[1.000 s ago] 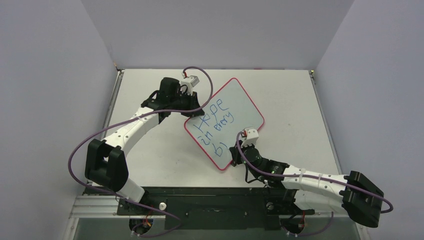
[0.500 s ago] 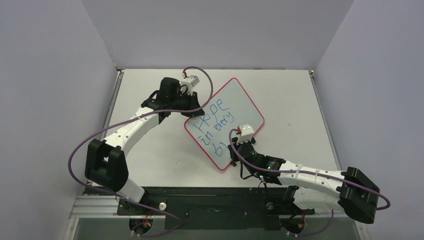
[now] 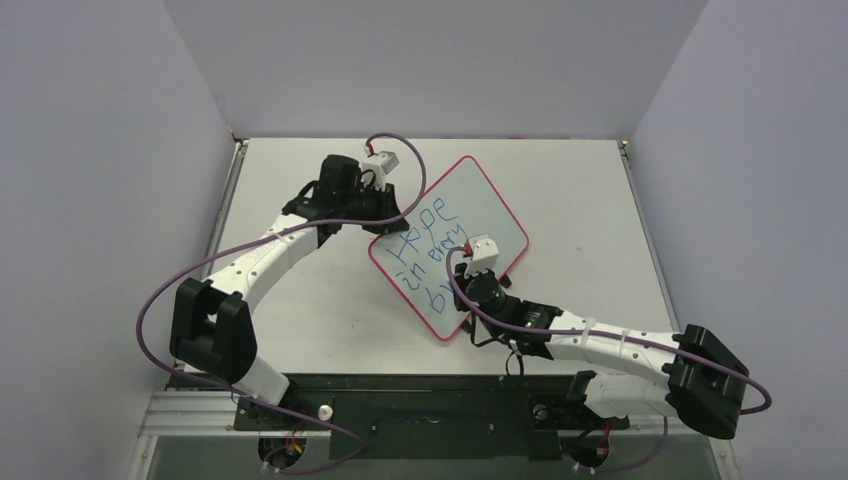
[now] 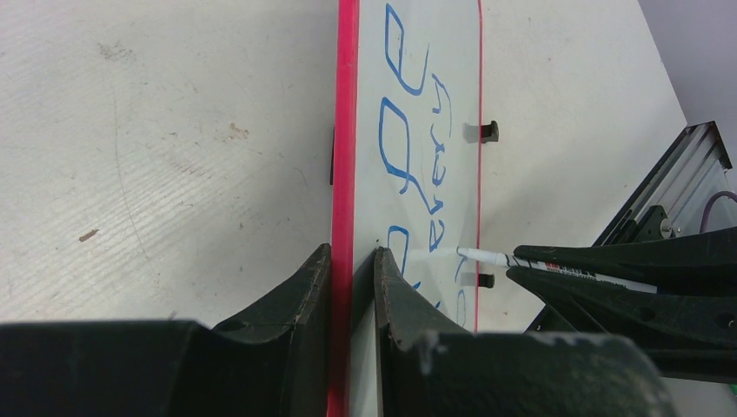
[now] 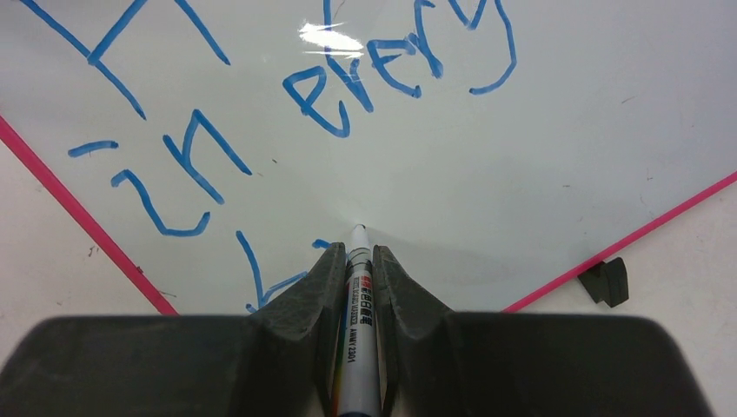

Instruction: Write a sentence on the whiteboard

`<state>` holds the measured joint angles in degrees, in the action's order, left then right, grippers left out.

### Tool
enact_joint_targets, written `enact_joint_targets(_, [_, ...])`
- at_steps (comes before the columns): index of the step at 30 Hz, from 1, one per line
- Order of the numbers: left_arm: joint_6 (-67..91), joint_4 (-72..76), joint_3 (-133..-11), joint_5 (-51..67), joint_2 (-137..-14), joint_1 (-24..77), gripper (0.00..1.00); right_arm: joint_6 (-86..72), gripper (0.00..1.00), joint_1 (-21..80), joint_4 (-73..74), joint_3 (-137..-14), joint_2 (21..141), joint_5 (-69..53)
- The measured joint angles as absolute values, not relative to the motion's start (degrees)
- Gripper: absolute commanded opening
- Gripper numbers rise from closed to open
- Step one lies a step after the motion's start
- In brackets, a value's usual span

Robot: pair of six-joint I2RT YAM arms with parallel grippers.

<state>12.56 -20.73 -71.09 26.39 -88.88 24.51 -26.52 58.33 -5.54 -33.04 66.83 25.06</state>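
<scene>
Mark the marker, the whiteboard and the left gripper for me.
marker (image 5: 355,321), right wrist view, on the printed barrel.
whiteboard (image 3: 482,205), top view, on the bare white surface toward the far corner.
left gripper (image 4: 352,254), left wrist view, midway between its tips, where they clamp the red rim.

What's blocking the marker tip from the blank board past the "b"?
Nothing visible. The marker in the right gripper has its tip at the whiteboard, with bare white ahead. The left gripper clamps the rim, clear of it.
</scene>
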Motion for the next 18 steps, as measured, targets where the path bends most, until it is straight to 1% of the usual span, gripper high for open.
enact_joint_targets(11, [12.75, -20.73, -71.09, 26.24, -88.88, 24.67, 0.0, -25.91, 0.0, 55.46, -4.6, -34.37, 67.2, 25.04])
enact_joint_targets(18, [12.86, -20.78, -71.09, 26.2, -88.88, 24.67, 0.0, -25.47, 0.0, 53.6, -2.2, -34.13, 60.4, 24.67])
